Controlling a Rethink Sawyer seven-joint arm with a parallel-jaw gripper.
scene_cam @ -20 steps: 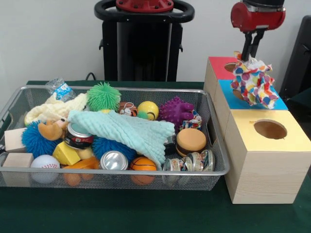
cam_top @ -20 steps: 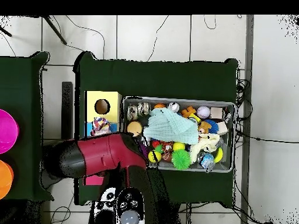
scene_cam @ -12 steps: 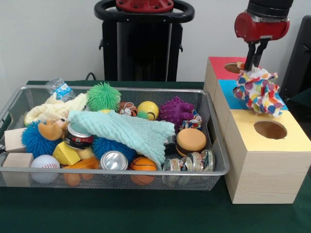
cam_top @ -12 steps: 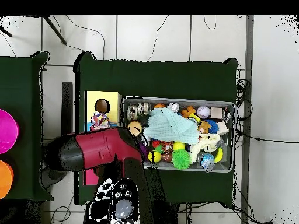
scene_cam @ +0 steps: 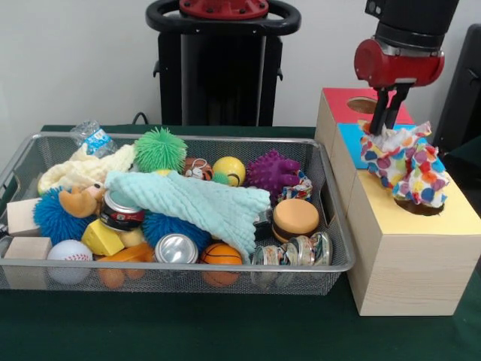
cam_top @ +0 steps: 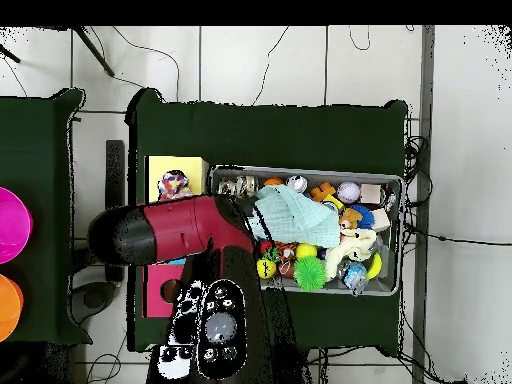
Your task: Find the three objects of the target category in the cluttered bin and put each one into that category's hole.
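My gripper [scene_cam: 385, 126] is shut on a polka-dot cloth [scene_cam: 406, 162] that hangs over the hole of the yellow-topped box [scene_cam: 409, 248], hiding most of the hole. The cloth's lower end touches the yellow top. In the overhead view the cloth [cam_top: 174, 184] sits on the yellow box [cam_top: 176, 175], and the red arm [cam_top: 175, 230] hides the gripper. The wire bin [scene_cam: 173, 267] holds a mint-green cloth [scene_cam: 195, 204] draped across the middle and a cream knitted cloth [scene_cam: 83, 169] at its far left corner.
Behind the yellow box stand a blue-topped box [scene_cam: 351, 144] and a red-topped box [scene_cam: 342, 101] with a round hole. The bin also holds spiky balls, crushed cans, sports balls, wooden blocks, a toy burger [scene_cam: 295, 218] and a plastic bottle [scene_cam: 92, 137].
The gripper has carried the polka-dot cloth from above the blue box toward the camera and down onto the yellow box's hole. The bin's contents have not moved.
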